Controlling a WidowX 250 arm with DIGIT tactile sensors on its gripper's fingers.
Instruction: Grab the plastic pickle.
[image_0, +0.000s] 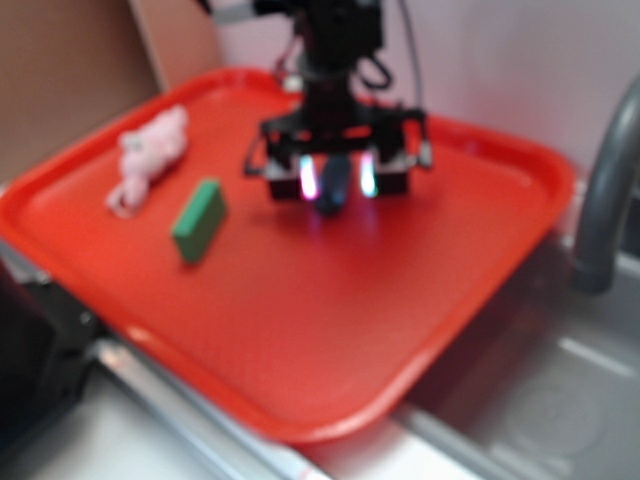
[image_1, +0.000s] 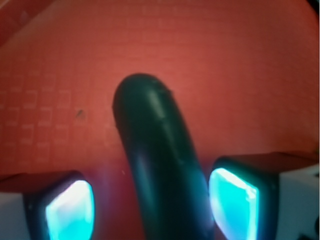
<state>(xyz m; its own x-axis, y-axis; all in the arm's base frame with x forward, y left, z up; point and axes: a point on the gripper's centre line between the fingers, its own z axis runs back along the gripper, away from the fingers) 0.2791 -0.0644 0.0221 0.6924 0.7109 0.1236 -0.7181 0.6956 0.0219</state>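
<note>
The plastic pickle (image_0: 335, 186) is a very dark green oblong lying on the red tray (image_0: 400, 330). My gripper (image_0: 338, 178) is lowered over it, one glowing pad on each side. In the wrist view the pickle (image_1: 157, 160) runs up the middle between the pads. The left pad (image_1: 70, 210) stands clear of it with red tray showing in the gap. The right pad (image_1: 234, 202) sits very close to its side, and I cannot tell whether they touch. The gripper (image_1: 152, 210) is open around the pickle.
A light green block (image_0: 199, 220) lies left of the gripper, with a pink plush animal (image_0: 150, 155) behind it near the tray's left rim. A grey faucet (image_0: 600, 200) rises at the right over the metal sink (image_0: 560, 380). A black object (image_0: 30, 370) sits at the lower left.
</note>
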